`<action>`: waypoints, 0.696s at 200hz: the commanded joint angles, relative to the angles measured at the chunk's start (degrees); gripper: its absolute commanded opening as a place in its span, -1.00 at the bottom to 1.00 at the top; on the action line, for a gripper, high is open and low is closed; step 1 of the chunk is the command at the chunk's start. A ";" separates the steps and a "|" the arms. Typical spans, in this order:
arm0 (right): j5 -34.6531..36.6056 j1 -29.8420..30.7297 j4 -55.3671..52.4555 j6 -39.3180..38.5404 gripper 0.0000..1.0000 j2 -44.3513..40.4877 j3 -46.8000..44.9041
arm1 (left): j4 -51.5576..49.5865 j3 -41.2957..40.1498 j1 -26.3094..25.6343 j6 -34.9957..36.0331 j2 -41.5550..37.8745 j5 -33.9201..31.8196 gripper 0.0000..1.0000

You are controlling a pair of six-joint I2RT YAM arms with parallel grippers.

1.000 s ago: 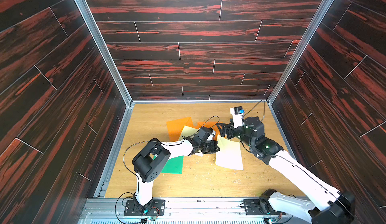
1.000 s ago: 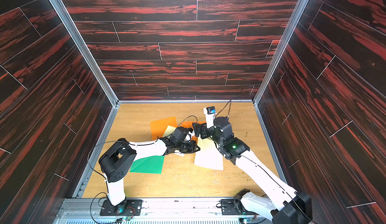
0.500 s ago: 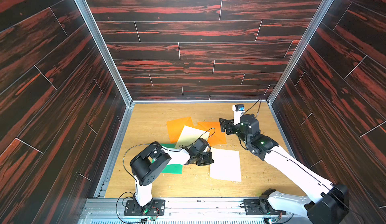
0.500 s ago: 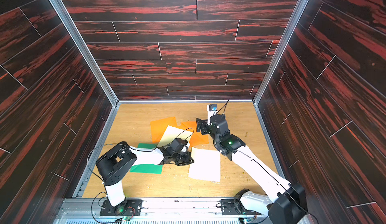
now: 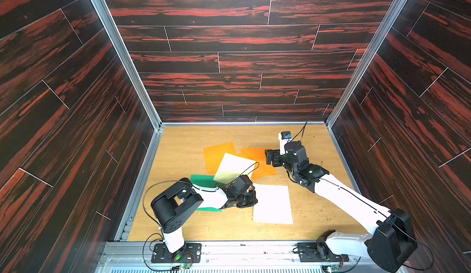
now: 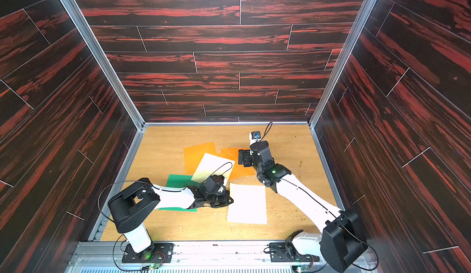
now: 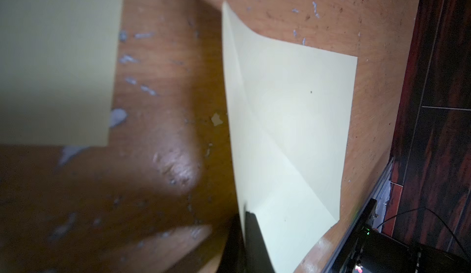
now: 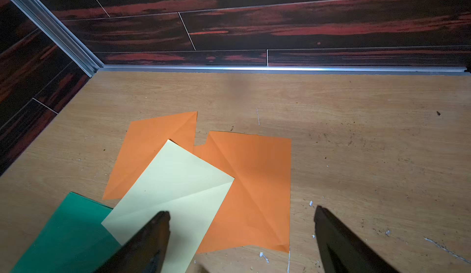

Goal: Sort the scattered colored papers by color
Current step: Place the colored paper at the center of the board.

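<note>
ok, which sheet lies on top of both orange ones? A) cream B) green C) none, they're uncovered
A: in the right wrist view the cream sheet overlaps one orange sheet and the second orange sheet; the green sheet is tucked under the cream one's corner.

orange papers (image 8: pixel 254 182) | cream papers (image 8: pixel 178 187) | green paper (image 8: pixel 68 233) | walls (image 5: pixel 229 42) dark, red-streaked woodgrain | table (image 5: pixel 183 144) light wood
</note>
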 commanded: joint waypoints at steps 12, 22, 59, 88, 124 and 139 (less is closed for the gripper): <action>-0.05 -0.20 1.31 0.56 0.85 0.64 -1.02 | -3.52 -2.34 -0.10 -0.12 -3.20 -2.75 -1.00; -0.17 -0.20 1.33 0.56 0.85 0.92 -1.04 | -4.68 -3.11 -0.01 0.07 -4.13 -3.64 -1.00; -0.64 -0.26 1.59 0.78 0.85 1.69 -1.30 | -8.39 -6.20 -0.01 0.57 -8.39 -5.14 -1.00; -1.30 -0.25 1.85 0.92 0.85 2.38 -1.14 | -12.40 -8.42 0.05 0.98 -12.27 -7.47 -1.00; -2.20 -0.28 2.11 1.25 0.85 3.08 -1.23 | -15.98 -9.78 0.44 1.90 -15.61 -9.89 -1.00; -2.46 -0.28 2.05 1.38 0.85 3.15 -1.30 | -17.15 -9.56 0.86 2.48 -16.00 -10.07 -1.00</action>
